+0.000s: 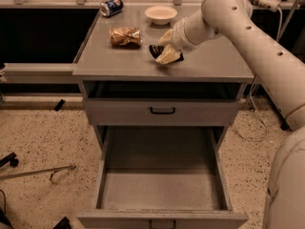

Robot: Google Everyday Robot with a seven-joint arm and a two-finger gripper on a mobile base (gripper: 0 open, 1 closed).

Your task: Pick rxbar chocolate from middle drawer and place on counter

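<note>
My gripper [167, 51] is low over the middle of the counter [209, 66], its cream fingers starting to open around the rxbar chocolate [155, 50], a small black bar that sticks out to the left. The bar is at or just above the counter top; I cannot tell whether it touches. The middle drawer [162, 190] is pulled fully open below, and its grey tray shows nothing inside. My arm reaches in from the right.
A gold-brown foil snack bag [125, 36], a blue soda can [111, 6] on its side and a white bowl [161, 14] sit at the counter's back. The shallower drawer [162, 111] is shut. A metal rod [38, 173] lies on the floor at left.
</note>
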